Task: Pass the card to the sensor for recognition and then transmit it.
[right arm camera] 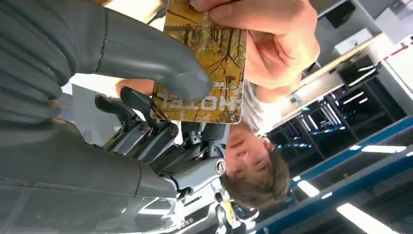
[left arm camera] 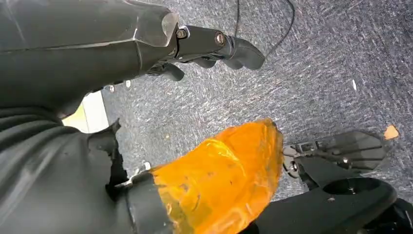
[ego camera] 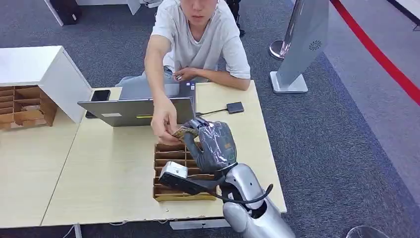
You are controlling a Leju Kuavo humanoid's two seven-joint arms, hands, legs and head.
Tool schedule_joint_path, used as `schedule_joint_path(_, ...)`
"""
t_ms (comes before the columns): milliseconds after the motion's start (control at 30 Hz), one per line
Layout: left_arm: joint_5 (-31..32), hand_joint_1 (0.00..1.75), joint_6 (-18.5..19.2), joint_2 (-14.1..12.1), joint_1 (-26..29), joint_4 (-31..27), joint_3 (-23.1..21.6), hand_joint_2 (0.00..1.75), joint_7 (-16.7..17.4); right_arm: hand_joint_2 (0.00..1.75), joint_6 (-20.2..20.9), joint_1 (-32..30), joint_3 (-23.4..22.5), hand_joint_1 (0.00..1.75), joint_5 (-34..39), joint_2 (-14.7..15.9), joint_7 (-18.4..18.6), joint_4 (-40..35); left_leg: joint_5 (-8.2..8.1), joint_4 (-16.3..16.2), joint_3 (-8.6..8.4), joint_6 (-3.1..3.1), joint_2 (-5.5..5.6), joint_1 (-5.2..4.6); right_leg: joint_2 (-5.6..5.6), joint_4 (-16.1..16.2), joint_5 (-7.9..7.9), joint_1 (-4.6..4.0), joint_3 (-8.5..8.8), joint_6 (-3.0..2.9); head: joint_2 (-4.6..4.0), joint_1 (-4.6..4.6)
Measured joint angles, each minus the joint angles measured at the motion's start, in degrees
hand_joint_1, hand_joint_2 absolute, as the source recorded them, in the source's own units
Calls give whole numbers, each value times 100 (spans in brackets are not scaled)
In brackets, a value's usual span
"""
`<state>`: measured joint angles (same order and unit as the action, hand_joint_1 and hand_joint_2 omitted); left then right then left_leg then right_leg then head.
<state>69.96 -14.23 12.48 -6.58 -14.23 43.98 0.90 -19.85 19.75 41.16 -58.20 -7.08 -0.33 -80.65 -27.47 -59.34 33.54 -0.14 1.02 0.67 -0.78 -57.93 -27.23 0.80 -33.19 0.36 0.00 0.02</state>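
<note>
Holding the card (right arm camera: 204, 63) between thumb and fingers, the right hand (ego camera: 214, 144) meets the person's hand (ego camera: 165, 124), which pinches the card's far end. Risk, as I judge it: a release too early or too late, and the card drops into the cardboard divider box (ego camera: 171, 163) just below. Left hand (left arm camera: 209, 48) hangs over carpet, fingers open, holding nothing.
</note>
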Motion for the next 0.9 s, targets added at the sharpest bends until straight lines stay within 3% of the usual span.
schedule_joint_path(33,0,0,0,-2,0,0,-2,0,2,175,2,17,20,162,7,-11,22,24,0,0,0,0,0,0,0,0,0,0,0,0,0,0)
schedule_joint_path(67,0,0,0,-2,-1,0,-7,0,2,175,2,33,35,96,9,-13,31,46,0,0,1,0,0,0,0,0,0,0,0,0,0,-2)
schedule_joint_path(100,0,0,0,-2,-1,0,-13,0,2,175,2,50,50,0,13,-13,33,72,0,0,1,0,0,0,0,1,0,0,0,0,0,0)
schedule_joint_path(233,-2,0,0,-2,-3,0,-48,0,0,175,4,72,94,0,22,-33,35,129,-1,0,2,1,0,-1,0,2,0,1,0,0,0,0)
schedule_joint_path(267,-11,0,2,-2,-4,0,-50,0,0,0,4,78,100,0,22,-39,42,140,-1,0,2,1,0,-1,0,2,0,1,0,0,0,0)
schedule_joint_path(633,-190,0,-15,-11,9,0,-94,0,-37,0,-181,61,116,0,107,-37,9,-160,-1,-1,1,0,-1,0,0,2,0,0,-2,0,0,0)
schedule_joint_path(900,-339,0,-72,-26,44,0,-94,0,-74,0,-238,-106,129,0,332,41,-223,-702,-1,-1,2,1,-1,-1,-1,2,0,1,-3,0,0,0)
